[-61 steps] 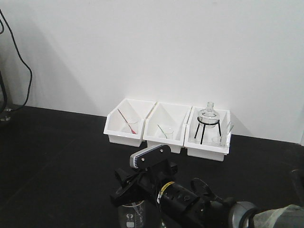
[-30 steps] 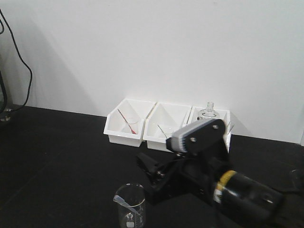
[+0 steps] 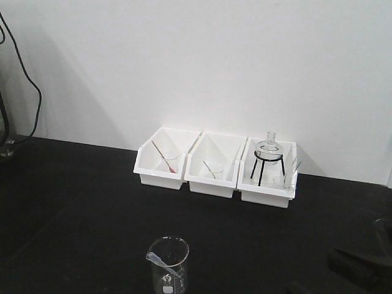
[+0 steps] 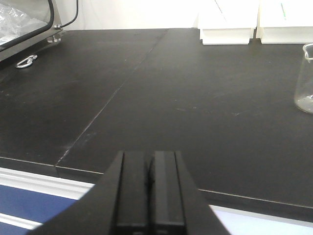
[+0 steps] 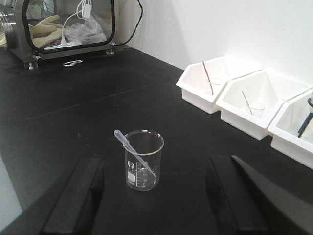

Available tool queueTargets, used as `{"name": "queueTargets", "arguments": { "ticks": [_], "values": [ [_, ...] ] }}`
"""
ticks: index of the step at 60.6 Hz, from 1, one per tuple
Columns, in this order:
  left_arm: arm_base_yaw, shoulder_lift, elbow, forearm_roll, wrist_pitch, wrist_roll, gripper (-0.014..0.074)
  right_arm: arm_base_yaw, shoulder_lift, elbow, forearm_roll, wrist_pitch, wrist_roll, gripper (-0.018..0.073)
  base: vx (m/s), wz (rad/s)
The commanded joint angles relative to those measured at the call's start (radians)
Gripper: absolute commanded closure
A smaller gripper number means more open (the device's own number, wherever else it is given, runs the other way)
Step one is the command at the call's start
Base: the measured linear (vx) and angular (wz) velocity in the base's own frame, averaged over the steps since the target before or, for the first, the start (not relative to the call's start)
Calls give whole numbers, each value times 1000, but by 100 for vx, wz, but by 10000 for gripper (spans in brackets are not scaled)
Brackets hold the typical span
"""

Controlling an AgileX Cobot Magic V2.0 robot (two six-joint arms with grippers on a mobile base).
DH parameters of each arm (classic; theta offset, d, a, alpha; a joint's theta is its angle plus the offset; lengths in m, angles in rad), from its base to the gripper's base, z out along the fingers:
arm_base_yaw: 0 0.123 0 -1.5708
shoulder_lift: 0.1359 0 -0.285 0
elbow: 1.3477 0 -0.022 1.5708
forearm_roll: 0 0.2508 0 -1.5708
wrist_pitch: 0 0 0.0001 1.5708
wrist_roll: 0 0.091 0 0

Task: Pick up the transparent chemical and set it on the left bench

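Note:
The transparent chemical [image 3: 158, 261] [image 5: 133, 150] is a clear pipette leaning in a glass beaker [image 3: 169, 269] [image 5: 144, 164] at the front of the left bench [image 3: 73, 196] [image 5: 73, 98], bulb end up over the rim. My right gripper [image 5: 155, 169] is open, with its two dark fingers wide apart on either side of the beaker and short of touching it. My left gripper [image 4: 150, 161] is shut with nothing between its fingers, low over the bench's near edge [image 4: 195, 98]. The beaker [image 4: 305, 78] shows at that view's right border.
Three white trays [image 3: 160, 174] [image 3: 211, 182] [image 3: 267, 193] stand against the wall. The left one holds a red-tinted pipette [image 3: 160, 156] [image 5: 207, 73], the right one a round flask on a black tripod [image 3: 267, 153]. A glass-fronted chamber [image 5: 68, 24] sits far left. A dark arm part [image 3: 361, 269] shows at bottom right.
My right arm, which filled the lower foreground over the beaker, has pulled back to the bottom right corner. The beaker with the pipette stands uncovered where it was.

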Motion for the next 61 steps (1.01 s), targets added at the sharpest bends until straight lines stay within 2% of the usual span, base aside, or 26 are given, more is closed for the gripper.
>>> {"name": "queueTargets", "arguments": {
  "ticks": [1, 12, 19, 25, 35, 42, 48, 50, 54, 61],
  "values": [
    [-2, -19, 16, -1, -78, -8, 600, -2, -52, -10, -2, -59, -4, 63, 0, 0],
    [-2, -19, 16, -1, -78, -8, 600, -2, -89, -2, -18, -11, -10, 68, 0, 0],
    [-2, -19, 16, -1, -78, -8, 600, -21, -121, 20, -27, -15, -10, 102, 0, 0],
    [-2, -19, 16, -1, -78, -8, 600, -135, -211, 94, 26, -50, -10, 165, 0, 0],
    [-2, -19, 16, -1, -78, -8, 600, -374, -448, 265, 8, -61, -34, 336, 0, 0],
    [-2, -19, 16, -1, -78, -8, 600, -476, -596, 392, 37, -50, -86, 465, 0, 0],
    [-2, -19, 16, -1, -78, -8, 600, -517, -730, 514, 77, -50, -92, 573, 0, 0],
    [-2, -19, 16, -1, -78, -8, 600, -520, -742, 544, 85, -50, -92, 572, 0, 0],
    [-2, -19, 16, -1, -78, -8, 600, -516, -721, 530, 100, 53, -80, 569, 0, 0],
    [-2, -19, 16, -1, -78, -8, 600, -516, -721, 536, 115, 58, -73, 568, 0, 0]
  ]
}}
